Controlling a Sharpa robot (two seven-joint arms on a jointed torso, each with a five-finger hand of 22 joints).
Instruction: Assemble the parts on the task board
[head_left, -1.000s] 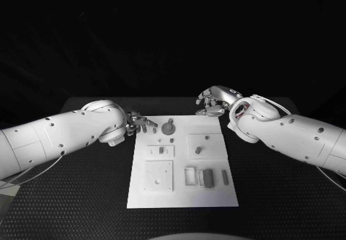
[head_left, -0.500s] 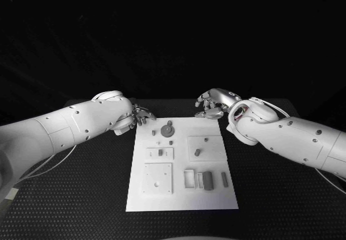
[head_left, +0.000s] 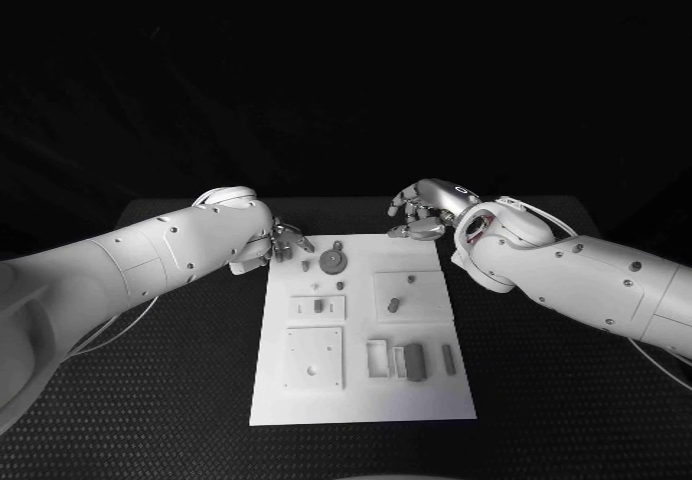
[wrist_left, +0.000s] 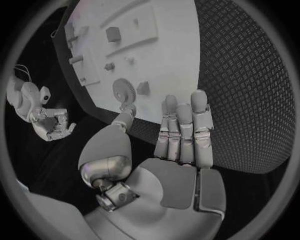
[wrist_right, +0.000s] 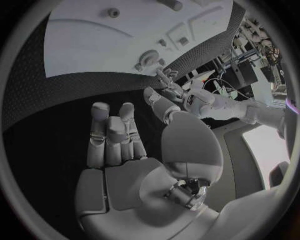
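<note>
The white task board (head_left: 361, 395) lies lengthwise in the middle of the table. On its far end sit a grey gear (head_left: 335, 260) and small pegs (head_left: 306, 266). Blocks (head_left: 415, 360), a frame (head_left: 378, 357) and a square plate (head_left: 315, 357) lie nearer me. My left hand (head_left: 281, 243) rests at the board's far left corner, fingers straight and side by side, holding nothing (wrist_left: 181, 135). The gear (wrist_left: 123, 90) lies just beyond its fingertips. My right hand (head_left: 418, 212) hangs over the table behind the board's far edge, fingers loosely bent and empty (wrist_right: 119, 145).
The black textured table (head_left: 130, 400) surrounds the board on all sides. My two white forearms cross the table's left and right sides. The right wrist view catches the board (wrist_right: 81, 40) and my left hand (wrist_right: 167, 80) across it.
My left hand has moved down, staying at the board's far left corner. The right hand has drifted slightly left.
</note>
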